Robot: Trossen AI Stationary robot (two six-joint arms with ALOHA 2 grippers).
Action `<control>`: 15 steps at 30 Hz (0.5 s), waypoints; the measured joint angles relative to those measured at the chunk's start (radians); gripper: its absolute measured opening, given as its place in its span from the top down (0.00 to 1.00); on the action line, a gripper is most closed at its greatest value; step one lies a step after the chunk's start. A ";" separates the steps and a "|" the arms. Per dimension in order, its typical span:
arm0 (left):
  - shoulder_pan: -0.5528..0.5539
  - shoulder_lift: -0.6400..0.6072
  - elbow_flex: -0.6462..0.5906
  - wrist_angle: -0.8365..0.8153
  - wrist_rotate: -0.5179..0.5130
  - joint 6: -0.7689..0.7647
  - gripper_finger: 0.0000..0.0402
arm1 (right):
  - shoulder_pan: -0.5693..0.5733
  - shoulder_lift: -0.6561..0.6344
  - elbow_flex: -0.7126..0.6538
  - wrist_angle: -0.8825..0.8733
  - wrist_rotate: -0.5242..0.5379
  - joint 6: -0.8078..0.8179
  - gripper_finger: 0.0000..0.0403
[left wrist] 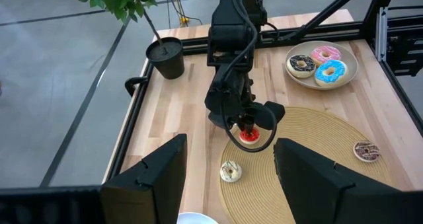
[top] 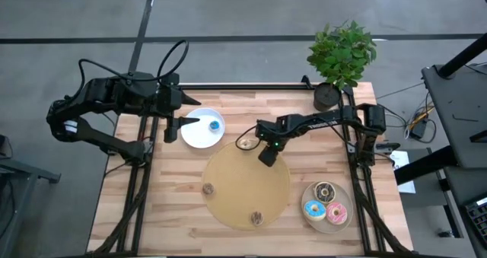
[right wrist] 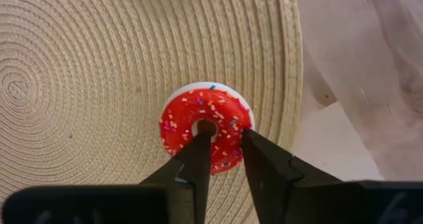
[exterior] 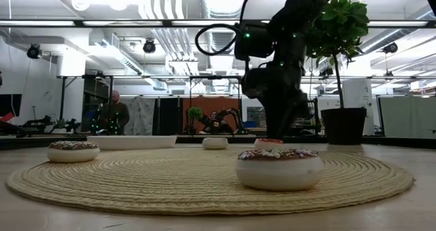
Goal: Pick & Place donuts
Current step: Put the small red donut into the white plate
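My right gripper [top: 268, 154] reaches over the far part of the round woven mat [top: 228, 201] and is shut on a small red sprinkled donut [right wrist: 206, 126], which also shows under it in the left wrist view [left wrist: 250, 135]. My left gripper [top: 188, 122] is open and hovers at the white plate [top: 199, 135], where a small blue donut [top: 215, 125] lies. Three more small donuts lie on the mat: a pale one [top: 246, 143] and two brown ones [top: 207, 188] [top: 257, 218]. The larger chocolate [top: 326, 191], blue [top: 313, 209] and pink [top: 337, 211] donuts lie on a beige plate [top: 329, 225]. My right gripper has the red donut by the near side of its ring [right wrist: 225, 151]. One finger [right wrist: 198, 151] is in the hole and the other [right wrist: 261, 159] is at the outer rim. The fingers come from above, pointing down. The donut still rests on the mat.
A potted plant [top: 338, 56] stands at the table's far right corner. Black frame rails run along the table's left and right edges [top: 358, 167]. Bare wood lies near the table's left side [top: 152, 205]. A person [exterior: 116, 115] is far back in the room.
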 joint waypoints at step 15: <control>0.000 0.000 0.000 0.000 0.000 0.000 0.50 | 0.000 0.000 0.045 -0.008 -0.010 -0.028 0.89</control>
